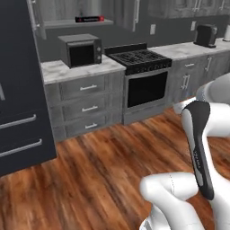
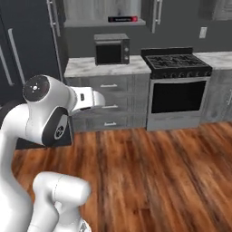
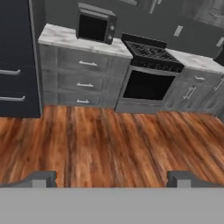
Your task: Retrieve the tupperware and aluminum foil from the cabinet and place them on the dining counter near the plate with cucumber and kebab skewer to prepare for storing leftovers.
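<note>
The aluminum foil (image 1: pixel 90 19) is lying on the open cabinet (image 1: pixel 67 22) shelf just above the microwave (image 1: pixel 81 49), while your fingers (image 3: pixel 41 178) are hanging spread wide, pinching nothing.

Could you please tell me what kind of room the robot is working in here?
A home kitchen, rendered: a stove with an oven below, a microwave on a marble counter, and grey drawers over a wood floor.

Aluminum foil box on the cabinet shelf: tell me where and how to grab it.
Grip the aluminum foil around its middle, across the narrow width, coming straight in from the open cabinet front. It lies lengthwise along the shelf edge above the microwave, so its long side faces the open hand.
</note>
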### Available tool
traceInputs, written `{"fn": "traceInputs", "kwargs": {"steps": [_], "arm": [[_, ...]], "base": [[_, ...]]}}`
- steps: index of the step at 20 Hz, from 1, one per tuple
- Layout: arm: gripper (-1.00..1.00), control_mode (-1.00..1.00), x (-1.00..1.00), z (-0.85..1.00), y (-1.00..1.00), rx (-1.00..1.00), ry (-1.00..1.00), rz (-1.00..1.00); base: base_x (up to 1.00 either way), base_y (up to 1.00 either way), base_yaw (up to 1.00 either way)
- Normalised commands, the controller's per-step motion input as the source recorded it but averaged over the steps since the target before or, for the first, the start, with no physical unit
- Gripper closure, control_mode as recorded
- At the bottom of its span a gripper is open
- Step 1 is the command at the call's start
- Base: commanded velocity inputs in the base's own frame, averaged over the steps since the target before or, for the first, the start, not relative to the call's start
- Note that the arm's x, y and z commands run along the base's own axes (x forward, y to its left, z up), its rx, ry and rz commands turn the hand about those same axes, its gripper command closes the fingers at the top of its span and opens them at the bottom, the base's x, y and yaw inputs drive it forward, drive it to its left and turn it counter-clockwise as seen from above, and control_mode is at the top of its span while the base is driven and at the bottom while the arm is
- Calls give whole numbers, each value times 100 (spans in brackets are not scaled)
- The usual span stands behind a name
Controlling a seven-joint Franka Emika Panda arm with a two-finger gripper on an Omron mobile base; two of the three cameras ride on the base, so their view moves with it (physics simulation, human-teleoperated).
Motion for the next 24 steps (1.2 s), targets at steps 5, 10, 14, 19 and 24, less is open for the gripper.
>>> {"fn": "traceInputs", "kwargs": {"steps": [5, 10, 14, 19, 24], "arm": [[-100, 100, 0, 0, 0, 0, 0, 0], [-100, 100, 0, 0, 0, 0, 0, 0], [-100, 100, 0, 0, 0, 0, 0, 0], [-100, 100, 0, 0, 0, 0, 0, 0], [-100, 100, 0, 0, 0, 0, 0, 0]], "base": [[100, -12, 30], [100, 0, 31], [100, -14, 24], [100, -48, 15], [100, -43, 11]]}}
